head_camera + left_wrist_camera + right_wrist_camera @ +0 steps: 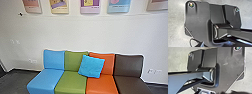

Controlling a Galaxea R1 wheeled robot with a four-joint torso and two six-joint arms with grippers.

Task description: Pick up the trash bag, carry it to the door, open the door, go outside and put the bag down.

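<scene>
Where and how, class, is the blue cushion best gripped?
Take the cushion, probably by its upper edge, pinching from above: it leans back against the green backrest and orange backrest, so that edge faces up while the lower one is down at the seats.

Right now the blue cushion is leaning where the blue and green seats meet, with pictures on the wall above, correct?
Not quite: the head view shows the blue cushion leaning where the green seat and orange seat meet. The pictures are on the wall above.
</scene>
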